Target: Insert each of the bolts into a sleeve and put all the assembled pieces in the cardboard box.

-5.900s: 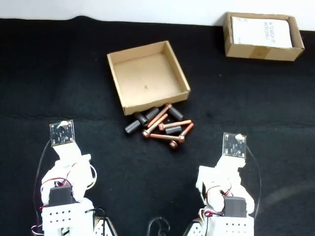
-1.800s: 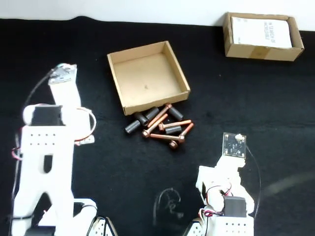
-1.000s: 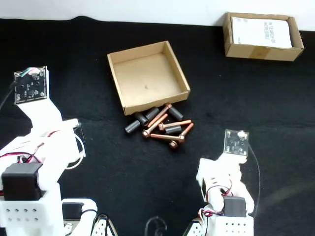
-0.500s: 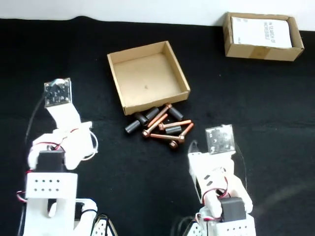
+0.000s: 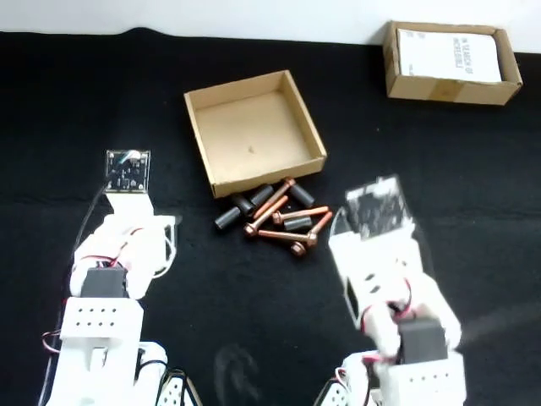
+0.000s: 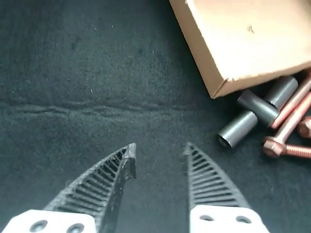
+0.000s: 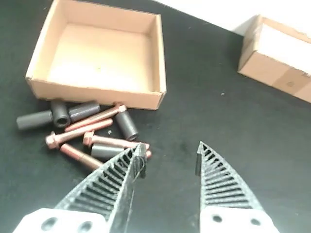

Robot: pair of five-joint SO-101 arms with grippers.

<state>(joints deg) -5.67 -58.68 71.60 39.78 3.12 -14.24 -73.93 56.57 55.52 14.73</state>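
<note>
Bolts [image 5: 283, 224] are lying in a loose coppery heap with the dark sleeves [image 5: 228, 218] around the middle of the high view. They're just under the lower edge of the open cardboard box [image 5: 254, 127], with a few sleeves right against its wall. Nothing's assembled or boxed yet.

What I'm worrying about: everything's overlapping, so pinching one bolt is probably going to drag or roll its neighbours. The sleeves hugging the box wall aren't leaving much finger room either.

Long axes are going all over. Two bolts are running roughly across the frame and three are slanting lower left to upper right, with a couple of hex heads showing at left ends.

Left gripper [image 6: 158, 155] is hovering over bare black cloth [image 5: 101, 85] left of the heap, fingers moderately apart and holding nothing. Right gripper [image 7: 170, 155] is hanging at the heap's lower right, fingers likewise spread and empty.
</note>
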